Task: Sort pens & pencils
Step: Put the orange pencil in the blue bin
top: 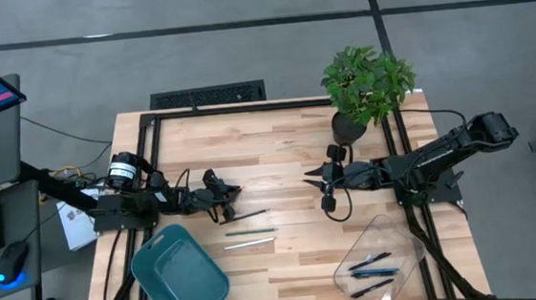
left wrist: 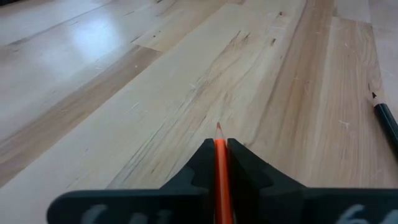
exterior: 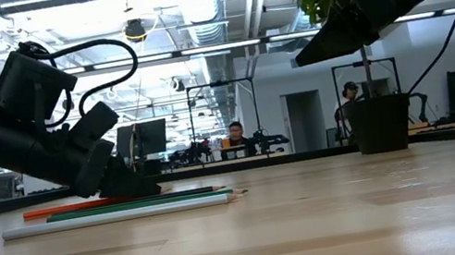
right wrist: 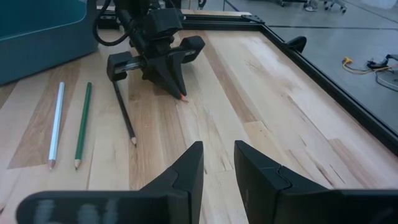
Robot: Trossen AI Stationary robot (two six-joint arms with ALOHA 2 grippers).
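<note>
Down at the near edge of the wooden table [top: 288, 158] sat two containers. The teal bin [top: 179, 276], toward the left arm's side, held nothing that showed from above. The clear tray [top: 382, 256], toward the right arm's side, held the pens [top: 370, 273], about four dark sticks lying roughly side by side.

The left gripper [left wrist: 219, 154] was low on the tabletop with its fingers [left wrist: 245, 163] closed on the orange pencil [left wrist: 220, 168], whose sharpened tip poked out ahead of them and sat at the wood. In the right wrist view the same tip showed red beneath that gripper. Three more pencils lay loose on the table near it: the dark pencil [right wrist: 124, 114] just beside the left gripper, then the green pencil [right wrist: 82, 125] and the pale pencil [right wrist: 56, 125] next to each other, between the gripper and the teal bin.

The right gripper [right wrist: 218, 163] hung above the table's middle, well apart from the pencils, its fingers partly open with bare wood between them and nothing held. A potted plant [top: 367, 87] stood at the far edge.
</note>
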